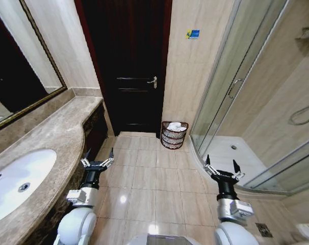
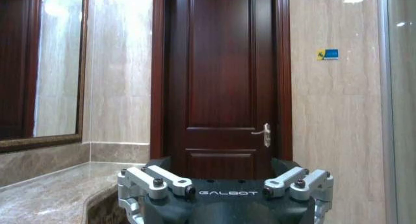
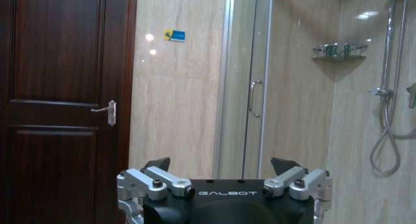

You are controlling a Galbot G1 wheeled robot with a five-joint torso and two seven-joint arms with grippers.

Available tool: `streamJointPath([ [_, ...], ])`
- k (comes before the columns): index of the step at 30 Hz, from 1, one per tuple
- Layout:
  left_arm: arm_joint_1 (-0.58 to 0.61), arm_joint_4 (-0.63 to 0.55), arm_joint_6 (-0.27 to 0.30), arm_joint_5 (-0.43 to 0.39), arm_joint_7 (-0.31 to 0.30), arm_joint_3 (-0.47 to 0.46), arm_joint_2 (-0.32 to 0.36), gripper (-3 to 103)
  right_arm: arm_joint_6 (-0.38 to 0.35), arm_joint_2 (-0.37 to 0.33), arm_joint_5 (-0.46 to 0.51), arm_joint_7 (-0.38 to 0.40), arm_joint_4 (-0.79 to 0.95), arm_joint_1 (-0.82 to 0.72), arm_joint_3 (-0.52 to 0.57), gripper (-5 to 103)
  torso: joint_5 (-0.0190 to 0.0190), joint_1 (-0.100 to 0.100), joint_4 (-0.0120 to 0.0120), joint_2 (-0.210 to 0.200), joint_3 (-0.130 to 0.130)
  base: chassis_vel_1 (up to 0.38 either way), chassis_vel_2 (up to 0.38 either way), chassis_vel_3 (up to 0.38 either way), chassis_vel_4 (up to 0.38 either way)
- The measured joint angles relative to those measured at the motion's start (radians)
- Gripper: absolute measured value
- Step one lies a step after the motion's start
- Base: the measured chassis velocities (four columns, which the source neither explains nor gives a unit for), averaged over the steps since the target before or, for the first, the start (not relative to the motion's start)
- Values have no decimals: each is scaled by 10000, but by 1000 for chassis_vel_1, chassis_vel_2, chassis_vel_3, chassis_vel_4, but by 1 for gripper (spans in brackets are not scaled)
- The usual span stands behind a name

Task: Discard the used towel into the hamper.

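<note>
My left gripper and right gripper hang open and empty; the hamper, at twelve o'clock by the door, already holds a white towel. Driving closer risks tipping it.

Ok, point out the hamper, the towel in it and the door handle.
hamper (image 1: 173, 140), head view, front wire wall.
towel (image 1: 178, 126), head view, white folds above the rim.
door handle (image 1: 153, 81), head view, lever.
</note>
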Motion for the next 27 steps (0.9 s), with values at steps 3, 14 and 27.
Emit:
streamJointPath([
  [3,0,0,0,0,0,0,0,100,0,0,0,0,0,0,0,100,0,0,0,0,0,0,0,0,0],
  [14,0,0,0,0,0,0,0,100,0,0,0,0,0,0,0,100,0,0,0,0,0,0,0,0,0],
  [27,0,0,0,0,0,0,0,100,0,0,0,0,0,0,0,100,0,0,0,0,0,0,0,0,0],
])
